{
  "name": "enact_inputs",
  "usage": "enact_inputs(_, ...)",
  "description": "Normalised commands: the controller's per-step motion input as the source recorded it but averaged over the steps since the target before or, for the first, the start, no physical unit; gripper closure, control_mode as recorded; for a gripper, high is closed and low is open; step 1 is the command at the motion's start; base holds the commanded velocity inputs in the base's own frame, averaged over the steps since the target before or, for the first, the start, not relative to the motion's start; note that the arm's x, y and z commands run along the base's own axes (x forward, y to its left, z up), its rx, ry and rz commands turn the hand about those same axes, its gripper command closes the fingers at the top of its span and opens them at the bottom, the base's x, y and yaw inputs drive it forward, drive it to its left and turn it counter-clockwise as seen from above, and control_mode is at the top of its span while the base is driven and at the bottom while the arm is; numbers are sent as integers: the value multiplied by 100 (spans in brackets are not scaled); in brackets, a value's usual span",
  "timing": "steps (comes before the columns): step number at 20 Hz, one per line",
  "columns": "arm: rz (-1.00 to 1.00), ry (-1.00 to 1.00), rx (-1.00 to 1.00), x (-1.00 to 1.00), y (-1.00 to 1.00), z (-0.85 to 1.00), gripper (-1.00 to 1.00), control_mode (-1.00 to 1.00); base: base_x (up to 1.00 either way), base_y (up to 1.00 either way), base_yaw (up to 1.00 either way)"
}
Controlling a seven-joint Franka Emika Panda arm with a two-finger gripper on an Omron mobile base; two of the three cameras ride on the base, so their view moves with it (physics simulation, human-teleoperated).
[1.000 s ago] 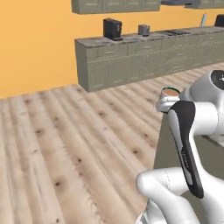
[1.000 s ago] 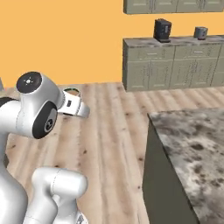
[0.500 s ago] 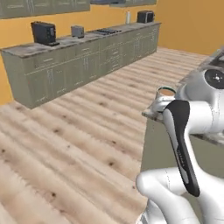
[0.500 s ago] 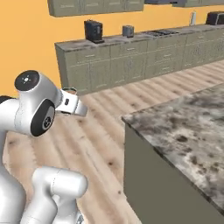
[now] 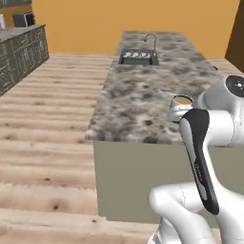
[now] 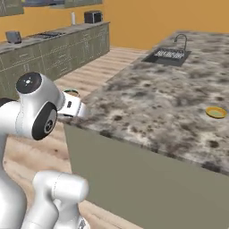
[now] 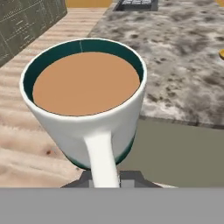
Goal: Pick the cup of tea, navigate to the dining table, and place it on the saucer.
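Firmly closed, gripper (image 7: pixel 105 177) holds the cup of tea (image 7: pixel 85 98).

Dining table (image 6: pixel 147 103) top open around saucer (image 6: pixel 216 112); sink (image 6: pixel 169 54) with faucet (image 6: pixel 180 38) well beyond.

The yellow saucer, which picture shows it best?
The right base view: the saucer lies whole on the dining table, far from the cup of tea. In the hand view just an orange sliver shows at the right edge.
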Motion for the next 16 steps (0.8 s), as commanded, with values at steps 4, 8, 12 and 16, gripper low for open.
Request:
enact_inputs(4,0,0,0,0,0,0,100,100,24,-7,-68)
enact_inputs(8,0,0,0,0,0,0,100,100,35,-100,-30)
enact_inputs(12,0,0,0,0,0,0,100,100,56,-100,-29)
enact_inputs(16,0,0,0,0,0,0,100,100,66,-100,-25)
